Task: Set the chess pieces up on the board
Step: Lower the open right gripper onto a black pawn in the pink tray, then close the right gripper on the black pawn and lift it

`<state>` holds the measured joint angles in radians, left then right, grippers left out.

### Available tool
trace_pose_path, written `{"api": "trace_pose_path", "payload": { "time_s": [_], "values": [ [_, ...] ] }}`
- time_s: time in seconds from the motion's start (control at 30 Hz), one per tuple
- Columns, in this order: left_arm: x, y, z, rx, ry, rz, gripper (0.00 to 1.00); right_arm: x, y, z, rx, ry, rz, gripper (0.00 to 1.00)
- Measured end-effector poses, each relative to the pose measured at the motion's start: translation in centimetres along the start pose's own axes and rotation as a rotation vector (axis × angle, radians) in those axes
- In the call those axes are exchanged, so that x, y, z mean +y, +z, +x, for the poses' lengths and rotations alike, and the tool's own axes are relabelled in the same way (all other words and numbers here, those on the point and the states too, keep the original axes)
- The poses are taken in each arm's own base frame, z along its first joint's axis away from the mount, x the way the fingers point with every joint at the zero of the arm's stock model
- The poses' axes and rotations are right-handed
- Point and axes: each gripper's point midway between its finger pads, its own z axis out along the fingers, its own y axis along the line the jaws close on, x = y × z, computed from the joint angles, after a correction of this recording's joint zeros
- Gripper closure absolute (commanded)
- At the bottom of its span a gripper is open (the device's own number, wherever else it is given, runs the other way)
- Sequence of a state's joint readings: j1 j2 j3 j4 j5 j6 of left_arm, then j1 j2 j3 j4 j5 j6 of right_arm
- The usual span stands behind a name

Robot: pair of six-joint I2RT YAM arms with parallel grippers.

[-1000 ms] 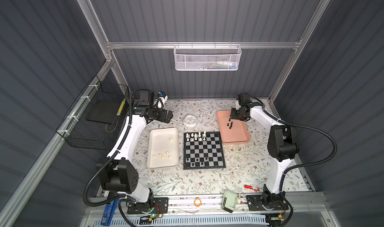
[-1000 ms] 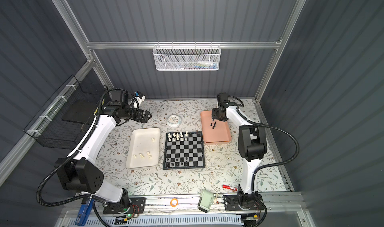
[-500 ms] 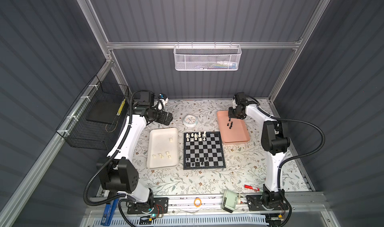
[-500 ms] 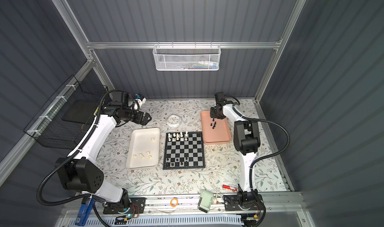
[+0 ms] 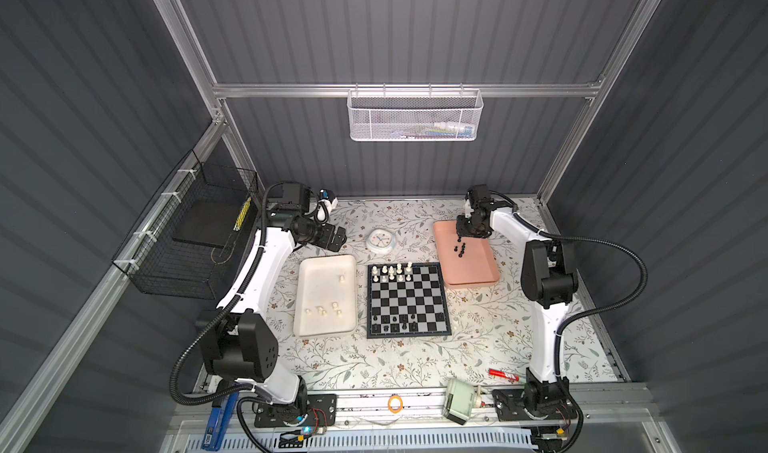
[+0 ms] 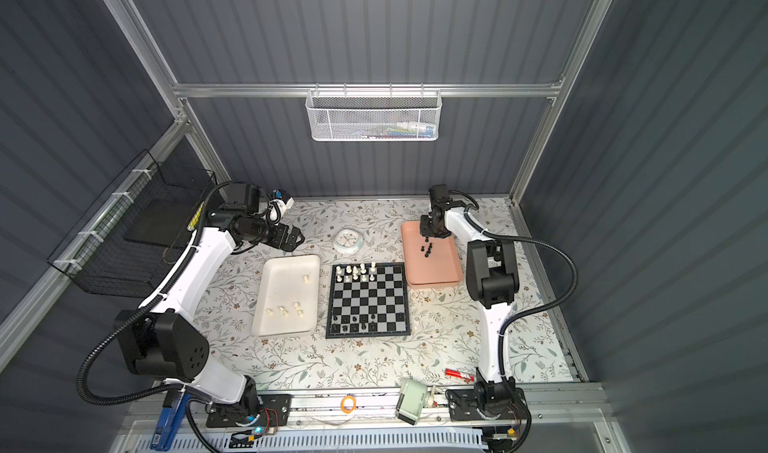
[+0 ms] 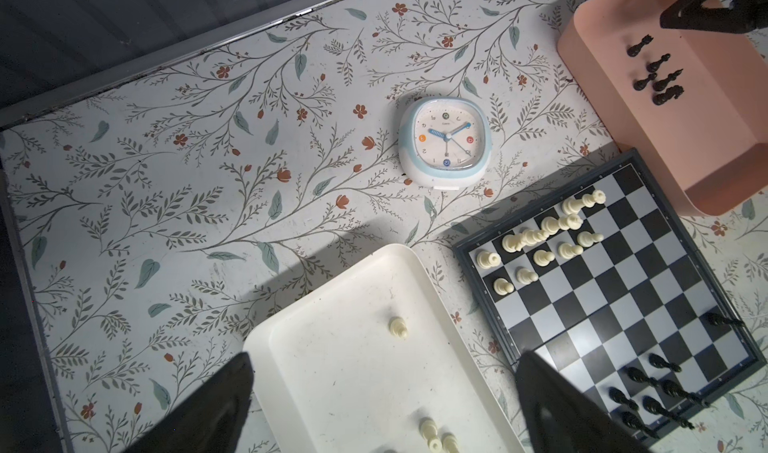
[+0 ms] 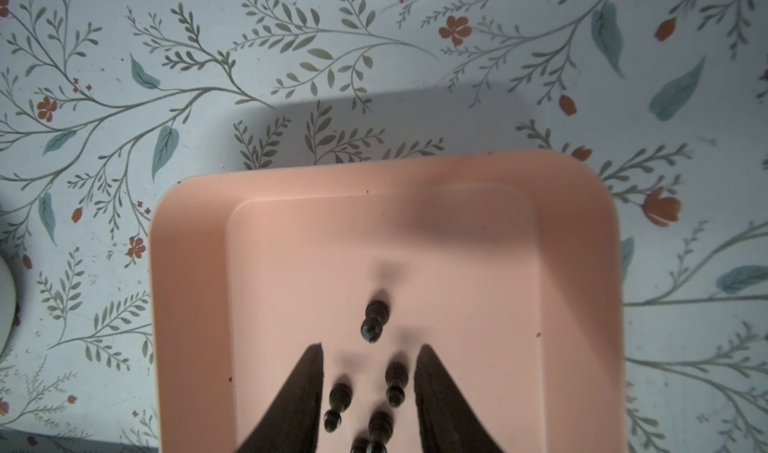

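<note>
Hovering low over pink tray (image 8: 191, 289), right gripper (image 8: 370, 349) partly open, fingers (image 8: 305, 388) flanking black chess pieces (image 8: 395, 382), apparently gripping none; left gripper (image 5: 334, 239) spread wide at 10 o'clock from board (image 5: 407, 301); white pieces (image 5: 392, 270) along board's 12 o'clock edge.

You're looking at a lab test cell: grey corrugated walls (image 5: 415, 27), aluminium frame (image 5: 399, 90), two arms bolted to a front rail (image 5: 415, 401), floral mat (image 5: 374, 363)
</note>
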<state>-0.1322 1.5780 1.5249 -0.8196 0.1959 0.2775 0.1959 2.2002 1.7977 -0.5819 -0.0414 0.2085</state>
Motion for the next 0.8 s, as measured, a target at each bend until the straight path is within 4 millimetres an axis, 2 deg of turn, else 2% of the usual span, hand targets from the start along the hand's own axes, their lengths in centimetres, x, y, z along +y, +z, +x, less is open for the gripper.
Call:
{"api": "trace_pose_path", "payload": {
  "time_s": [0.17,0.4,0.8],
  "values": [
    [-0.1,0.1,0.0,0.0,0.0,0.007,0.0,0.0,0.4,0.0,0.009,-0.008,0.001,0.62],
    [-0.1,0.1,0.0,0.0,0.0,0.007,0.0,-0.2,2.1,0.4,0.035,-0.01,0.006,0.64],
    [-0.1,0.1,0.0,0.0,0.0,0.007,0.01,-0.1,1.9,0.0,0.029,-0.017,0.005,0.66]
  ]
}}
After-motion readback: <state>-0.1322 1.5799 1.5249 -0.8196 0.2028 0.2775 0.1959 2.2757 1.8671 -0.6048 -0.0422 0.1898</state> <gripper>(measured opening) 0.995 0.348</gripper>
